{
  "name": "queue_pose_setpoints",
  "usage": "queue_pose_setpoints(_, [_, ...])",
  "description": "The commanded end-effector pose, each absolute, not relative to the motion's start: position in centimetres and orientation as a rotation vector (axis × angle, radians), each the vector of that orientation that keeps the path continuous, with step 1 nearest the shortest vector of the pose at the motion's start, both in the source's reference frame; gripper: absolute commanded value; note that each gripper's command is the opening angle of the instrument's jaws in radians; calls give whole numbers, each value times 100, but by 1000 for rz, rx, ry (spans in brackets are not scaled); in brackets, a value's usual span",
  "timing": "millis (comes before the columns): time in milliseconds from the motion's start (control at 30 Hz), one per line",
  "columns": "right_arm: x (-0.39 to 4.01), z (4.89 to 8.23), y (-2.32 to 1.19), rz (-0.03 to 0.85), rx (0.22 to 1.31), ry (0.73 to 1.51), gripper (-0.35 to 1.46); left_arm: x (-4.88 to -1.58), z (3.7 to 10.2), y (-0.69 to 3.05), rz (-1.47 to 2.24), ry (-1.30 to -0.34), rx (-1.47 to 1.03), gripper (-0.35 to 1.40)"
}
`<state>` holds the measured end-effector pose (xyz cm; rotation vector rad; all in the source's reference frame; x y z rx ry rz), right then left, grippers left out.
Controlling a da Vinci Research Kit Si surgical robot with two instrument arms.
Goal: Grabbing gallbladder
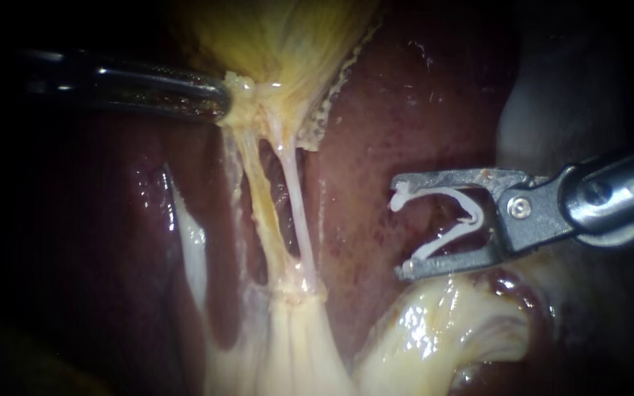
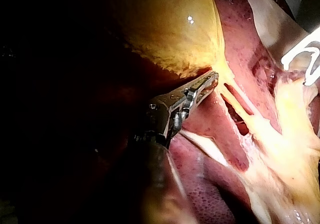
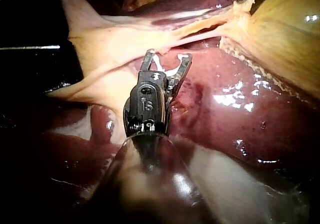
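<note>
Two slender metal instruments divide the work. My left instrument (image 1: 223, 95), a dark glossy shaft entering high from the side, has its jaws clamped on the narrow lower end of the yellow, taut-skinned, pear-shaped gallbladder (image 1: 280, 37). The left wrist view shows this most plainly, with the tips biting where the sac tapers into pale stringy tissue. That hold looks meant to draw the sac up and away: below it, two thin cream-coloured strands (image 1: 293, 209) run straight and tight, a dark window between them, down to a pale knot of tissue over the dark red, wet liver (image 1: 405, 95). The gallbladder thus lies at the upper middle of the endoscope view, gripped by the left instrument and bedded against the liver. My right instrument (image 1: 399, 229), a grey hinged tip on a shiny shaft, stands well apart from the gallbladder, off to the side of the strands and just above a glossy lump of yellowish fatty tissue (image 1: 434, 330). Its jaws are spread wide yet hold an open white V-shaped plastic clip (image 1: 458, 218) seated against both of them. I judge it is parked there in readiness, mouth turned toward the stretched strands that the left grip presents.
</note>
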<state>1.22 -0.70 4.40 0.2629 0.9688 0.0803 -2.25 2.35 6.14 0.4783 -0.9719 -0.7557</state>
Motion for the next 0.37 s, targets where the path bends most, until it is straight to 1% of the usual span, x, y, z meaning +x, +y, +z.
queue_pose_setpoints(33, [121, 440, -71, 80, 263, 969, 50, -225, 614, 235, -756, -972, 477, -35])
queue_pose_setpoints(367, [121, 440, -71, 80, 263, 969, 50, -225, 616, 232, -757, -971, 474, -35])
